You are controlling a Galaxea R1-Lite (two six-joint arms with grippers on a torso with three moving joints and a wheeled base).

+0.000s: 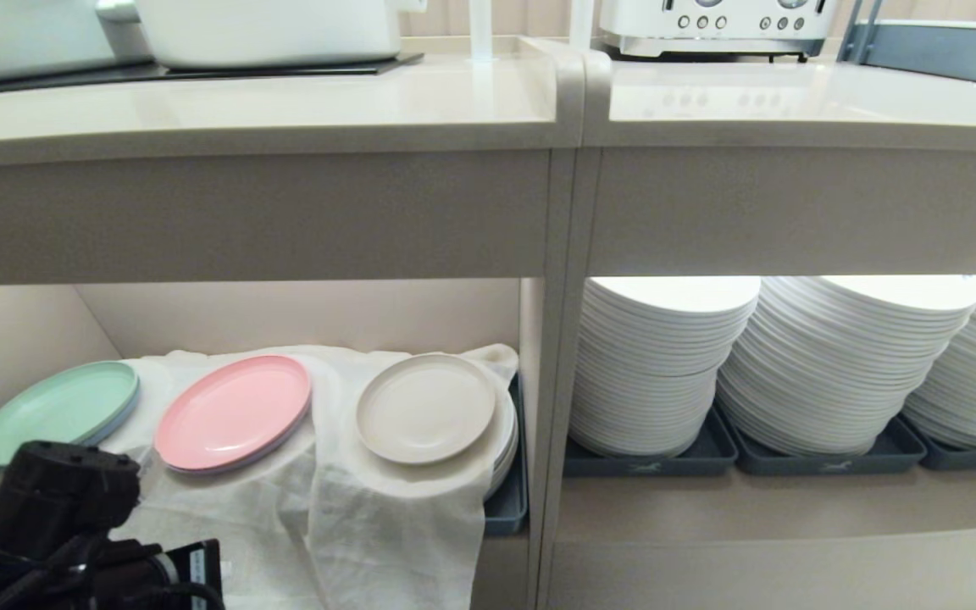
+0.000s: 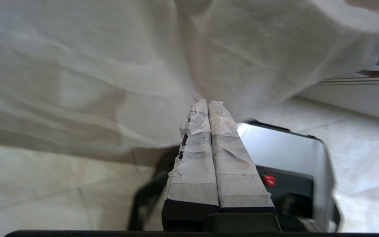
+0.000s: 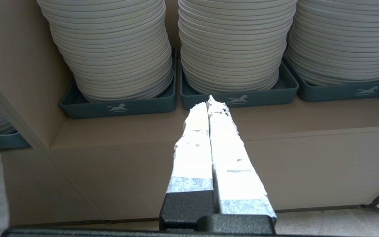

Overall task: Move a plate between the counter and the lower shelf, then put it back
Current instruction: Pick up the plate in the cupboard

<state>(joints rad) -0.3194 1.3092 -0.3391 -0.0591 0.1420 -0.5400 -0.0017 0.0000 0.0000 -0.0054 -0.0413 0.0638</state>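
Resting on the white cloth (image 1: 318, 508) in the lower shelf (image 1: 302, 313): the plate (image 1: 425, 408), cream-beige and tilted toward the front, at the right end of the bay beside the dividing wall. Lined up to its left on the same cloth, a pink plate (image 1: 233, 413) and a mint-green plate (image 1: 58, 413), each apart from the next. Above, the counter (image 1: 242, 106), bearing a black panel and a white pot (image 1: 272, 30) at its far edge. In the neighbouring bay, tall stacks of white plates (image 1: 662, 364) set in dark-grey trays (image 1: 649, 462). Low at the near left corner of the head view, the left arm (image 1: 52, 525), well short of the plate. Seen from the left wrist, the left gripper (image 2: 208, 102) with taped fingers (image 2: 196, 158) pressed together, holding nothing, tips near the hanging cloth. Seen from the right wrist, the right gripper (image 3: 210, 100) likewise pressed together and empty, pointed toward the trays of stacked plates.
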